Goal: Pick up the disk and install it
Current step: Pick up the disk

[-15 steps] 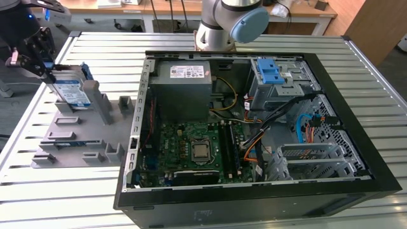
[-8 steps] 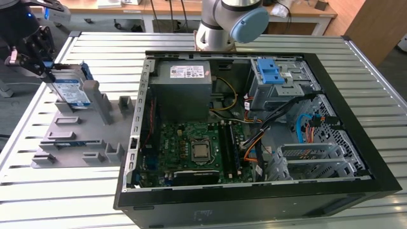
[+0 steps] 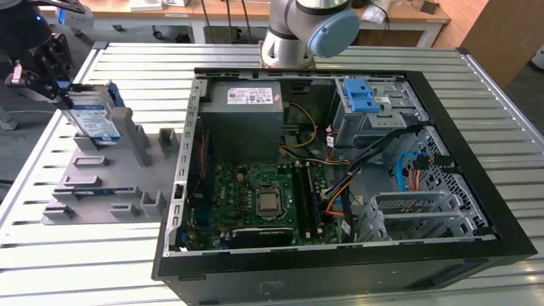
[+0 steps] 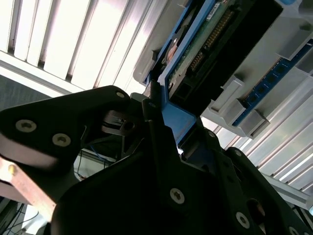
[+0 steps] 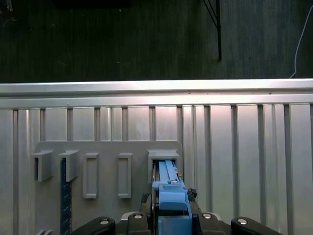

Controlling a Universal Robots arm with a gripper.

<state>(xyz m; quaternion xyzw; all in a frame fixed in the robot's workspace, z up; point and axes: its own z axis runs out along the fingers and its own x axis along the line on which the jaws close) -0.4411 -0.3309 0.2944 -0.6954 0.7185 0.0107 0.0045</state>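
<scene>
Slatted table [image 3: 501, 89] carries the work. Gripper [image 3: 58, 86] is clamped on the disk [image 3: 95, 122], which lies at its 5 o'clock, on edge at the grey rack [image 3: 102, 185], long axis 11-to-5. The case [image 3: 340, 271] is at 3 o'clock. Second wrist view shows the connector edge [image 4: 210, 39]; first wrist view shows the slot [image 5: 164, 159].

Working outward from the open computer case [image 3: 340, 275]: off its side, on the exterior view's left, my gripper [image 3: 60, 90] clamps the disk [image 3: 93, 121], hemmed in by the upright posts of the grey rack [image 3: 93, 186]. The case's open side faces up, free from above. Inside it, black cables [image 3: 386, 140] crowd the drive cage [image 3: 395, 105]. The arm's base [image 3: 293, 38] stands just behind the case.
</scene>
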